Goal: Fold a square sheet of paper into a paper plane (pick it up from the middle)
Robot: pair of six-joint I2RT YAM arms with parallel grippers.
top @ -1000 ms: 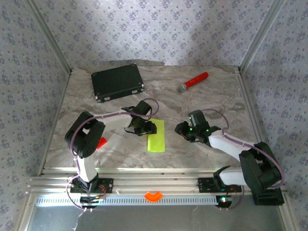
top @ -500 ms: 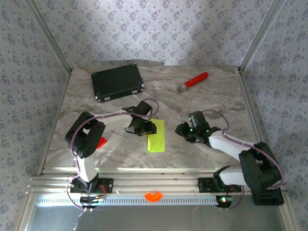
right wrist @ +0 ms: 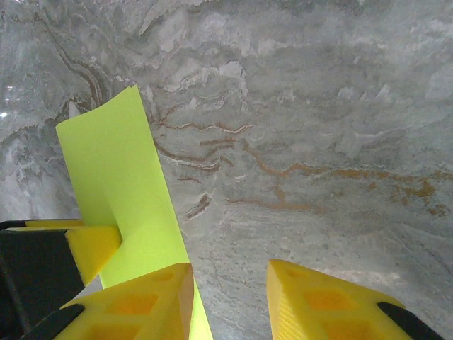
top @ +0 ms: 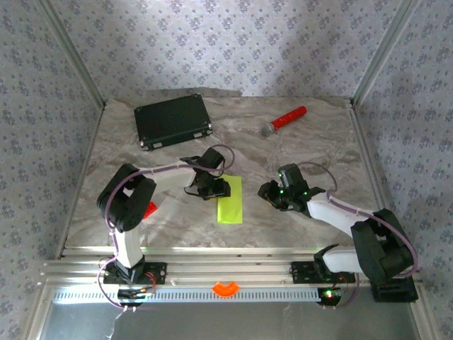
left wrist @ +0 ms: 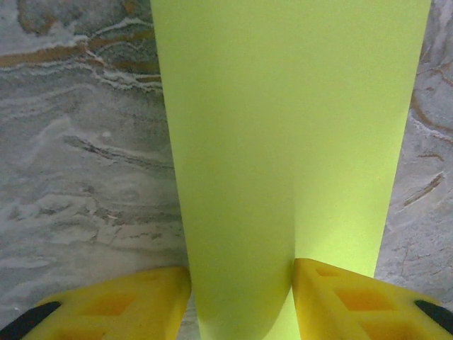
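Square sheet of paper (top: 231,205): mid-table (top: 318,142), somewhat nearer the near edge than the far, between the two arms.

Left gripper (left wrist: 241,301): part open over the sheet. The yellow pads stand apart, and the sheet bows upward.

Right gripper (right wrist: 228,304): jaws apart, bare marble between them, just beside the sheet's edge. Whether it touches is hard to tell.

Handling: featherlight, floppy and smooth, and it will probably crease for good if crushed. Best hold looks like the middle, lightly. A second pinch at a free edge should steady it.
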